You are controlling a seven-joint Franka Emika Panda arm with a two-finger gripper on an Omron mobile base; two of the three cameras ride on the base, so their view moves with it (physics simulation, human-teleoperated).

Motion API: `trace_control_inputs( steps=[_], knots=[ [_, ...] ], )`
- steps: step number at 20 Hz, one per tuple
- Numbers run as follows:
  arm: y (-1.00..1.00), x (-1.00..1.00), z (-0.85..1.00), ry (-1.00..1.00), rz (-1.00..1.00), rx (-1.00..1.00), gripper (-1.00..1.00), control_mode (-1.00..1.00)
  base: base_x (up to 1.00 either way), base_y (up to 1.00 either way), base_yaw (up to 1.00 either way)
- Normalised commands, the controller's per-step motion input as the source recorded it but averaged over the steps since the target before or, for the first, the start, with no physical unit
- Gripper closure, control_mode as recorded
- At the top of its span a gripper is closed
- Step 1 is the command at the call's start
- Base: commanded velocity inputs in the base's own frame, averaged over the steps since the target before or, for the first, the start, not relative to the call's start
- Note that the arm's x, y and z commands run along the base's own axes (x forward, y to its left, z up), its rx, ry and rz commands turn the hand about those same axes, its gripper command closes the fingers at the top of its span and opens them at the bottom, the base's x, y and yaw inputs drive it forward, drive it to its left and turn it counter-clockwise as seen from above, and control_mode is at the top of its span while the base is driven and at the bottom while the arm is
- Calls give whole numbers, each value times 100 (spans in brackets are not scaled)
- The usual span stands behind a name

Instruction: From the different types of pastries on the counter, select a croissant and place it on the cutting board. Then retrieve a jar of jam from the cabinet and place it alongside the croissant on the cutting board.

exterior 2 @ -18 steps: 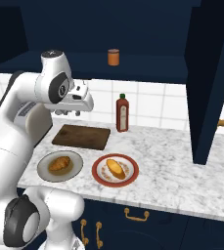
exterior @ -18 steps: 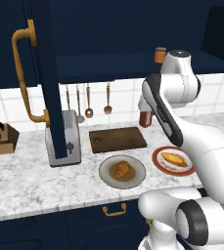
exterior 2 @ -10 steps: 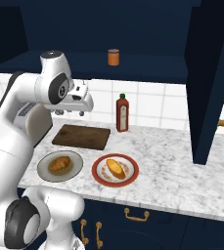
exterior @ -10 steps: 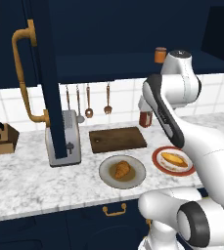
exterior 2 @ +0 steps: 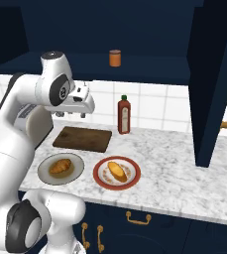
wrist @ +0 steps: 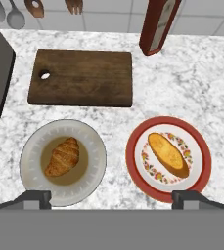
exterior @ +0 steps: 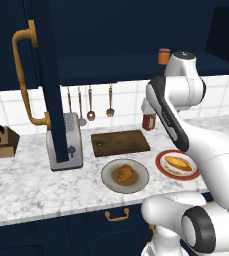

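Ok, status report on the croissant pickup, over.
Gripper open, hovering above the plates. Croissant on grey plate, untouched. Board bare. Nothing in the way.

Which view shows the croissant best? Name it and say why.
The hand view: it looks straight down on the croissant, so its curved, ridged shape on the grey plate is plain. The left base view shows the croissant smaller, at a slant. The right base view shows it smaller too, beside the robot's arm.
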Motion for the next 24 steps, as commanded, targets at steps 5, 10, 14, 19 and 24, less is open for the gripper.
trace_control_inputs(
  steps=[5, 10, 14, 19, 24],
  knots=[
    [22, -1, -2, 3, 0, 4, -100, -100, 0, 0, 0],
    [95, 0, -31, 11, -4, 8, -100, -100, 0, 0, 0],
    [46, 0, -14, 11, -1, 2, -100, -100, 0, 0, 0],
    [1, -4, -49, 0, 0, -1, -100, -100, 0, 0, 0],
    [1, -1, -84, 0, 2, 0, -100, -100, 0, 0, 0]
  ],
)
